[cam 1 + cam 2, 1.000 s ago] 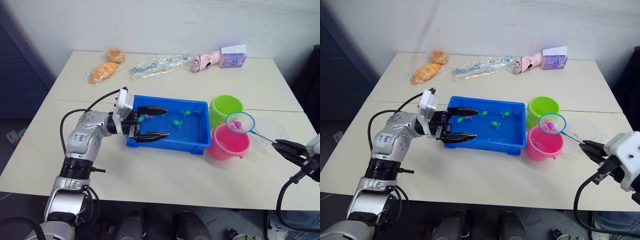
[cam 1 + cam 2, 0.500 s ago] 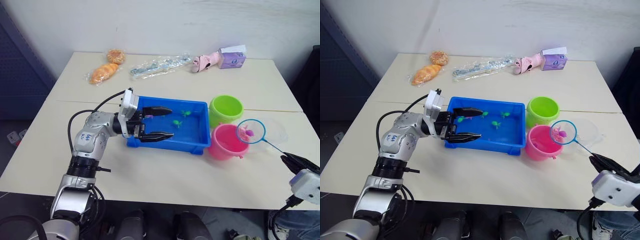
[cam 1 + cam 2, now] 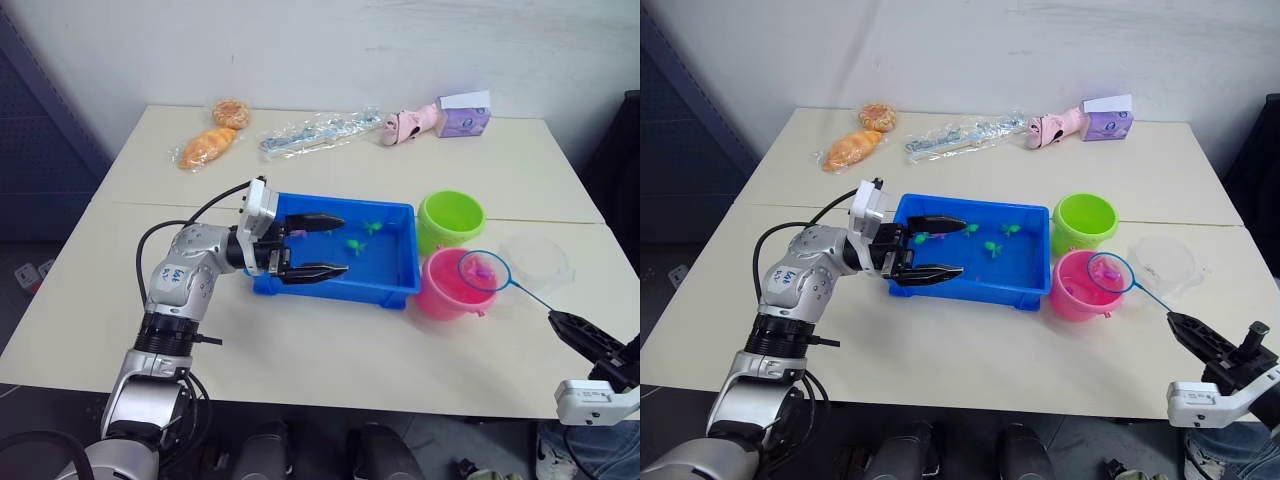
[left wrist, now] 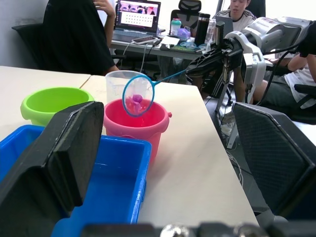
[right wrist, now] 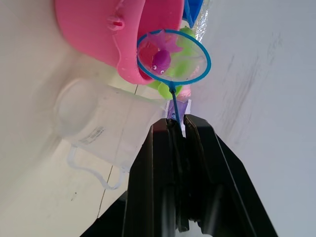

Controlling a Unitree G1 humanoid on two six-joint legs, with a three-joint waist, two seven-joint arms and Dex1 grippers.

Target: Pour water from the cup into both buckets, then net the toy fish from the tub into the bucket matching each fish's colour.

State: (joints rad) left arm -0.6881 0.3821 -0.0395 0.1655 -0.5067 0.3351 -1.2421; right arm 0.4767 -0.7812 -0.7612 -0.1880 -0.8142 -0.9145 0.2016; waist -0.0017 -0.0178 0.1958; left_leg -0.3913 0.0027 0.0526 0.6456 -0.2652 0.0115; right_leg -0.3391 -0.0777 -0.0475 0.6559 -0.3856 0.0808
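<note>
Right fingers (image 5: 180,129) pinching net (image 3: 483,271) handle, pink fish (image 5: 159,58) inside, over pink bucket (image 3: 447,286), left fingers (image 3: 318,245) spread above tub (image 3: 400,283)

two buckets (image 3: 452,218) – one tub (image 3: 392,283), one net (image 3: 484,271)

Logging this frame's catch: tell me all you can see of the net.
The net is a small round light blue hoop with fine mesh on a thin light blue straight handle. The right gripper is shut on the handle's end and holds it tilted, hoop raised over the pink bucket at its near right rim. A pink fish lies in the mesh. The cup stands just behind.
</note>
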